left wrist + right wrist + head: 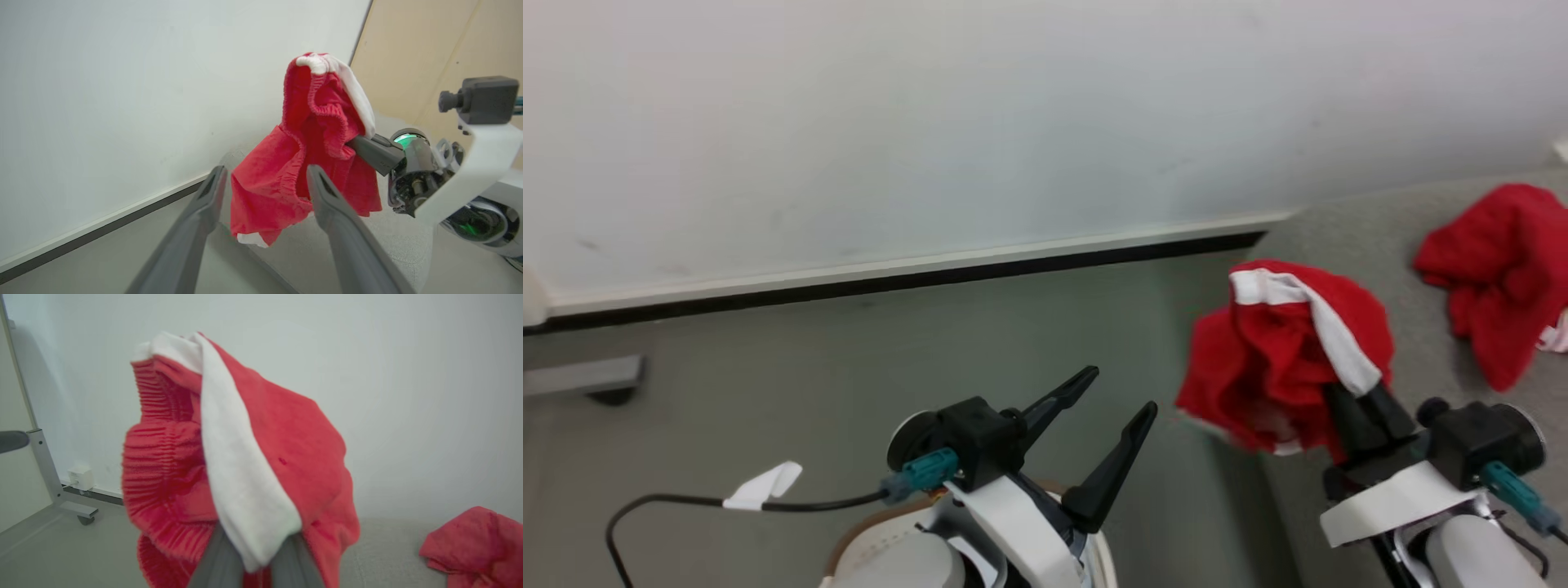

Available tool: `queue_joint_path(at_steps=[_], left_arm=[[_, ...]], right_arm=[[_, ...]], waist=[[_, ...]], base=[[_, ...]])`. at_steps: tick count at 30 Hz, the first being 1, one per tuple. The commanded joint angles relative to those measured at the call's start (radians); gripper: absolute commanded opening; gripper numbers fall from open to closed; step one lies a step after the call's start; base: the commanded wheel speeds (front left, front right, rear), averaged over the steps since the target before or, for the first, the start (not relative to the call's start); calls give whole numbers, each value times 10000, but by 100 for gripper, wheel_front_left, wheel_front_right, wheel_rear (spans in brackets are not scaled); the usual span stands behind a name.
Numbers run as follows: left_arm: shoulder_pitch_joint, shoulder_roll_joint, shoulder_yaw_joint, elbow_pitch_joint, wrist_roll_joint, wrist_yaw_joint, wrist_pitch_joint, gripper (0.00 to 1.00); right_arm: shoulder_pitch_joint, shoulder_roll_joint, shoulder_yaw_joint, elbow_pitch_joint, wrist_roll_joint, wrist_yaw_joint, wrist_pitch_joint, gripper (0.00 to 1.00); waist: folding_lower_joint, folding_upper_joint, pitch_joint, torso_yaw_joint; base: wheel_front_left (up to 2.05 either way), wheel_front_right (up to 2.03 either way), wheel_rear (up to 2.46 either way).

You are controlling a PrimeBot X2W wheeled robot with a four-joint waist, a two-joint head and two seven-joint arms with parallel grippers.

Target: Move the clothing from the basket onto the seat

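We see a bright red hanging garment [1258,367] with a white band and ribbed red gathers, a second garment [1503,269] equally red with a sliver of white trim, and a light grey woven seat [1388,237]. The left hand [1121,390] is black with a teal plug [929,471], the basket [859,529] is cream with a brown rim, the floor [849,359] is grey-green, and the skirting [890,273] is white over black.

- A bright-red fleecy garment with a white band [245,457] hangs bunched over the right gripper [255,559], the band's end clamped between its 2 dark grey fingers [214,567].
- A 2nd crumpled red garment [474,543] lies on the light grey woven seat [388,555], at lower right.
- A grey metal wheeled leg [49,477] stands at left, by the white wall [408,396].
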Motion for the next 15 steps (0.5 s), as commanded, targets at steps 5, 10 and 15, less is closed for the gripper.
queue_joint_path(at_steps=[5, 10, 15], left_arm=[[-209, 212, -85, -184, 440, -126, -330, 100], [-270, 360, -200, -141, 559, -168, -274, 100], [-265, 255, -425, 48, 693, -205, -275, 100]], right_arm=[[518, -74, -734, -699, -295, -26, -33, 0], [871, 124, -1163, -1245, -388, -24, -33, 0], [1046, 279, -1308, -1535, -417, -24, -34, 0]], waist=[[-1, 0, 412, -1680], [-1, 0, 596, -2591], [-1, 0, 664, -3048]], base=[[0, 0, 0], [0, 0, 0], [0, 0, 0]])
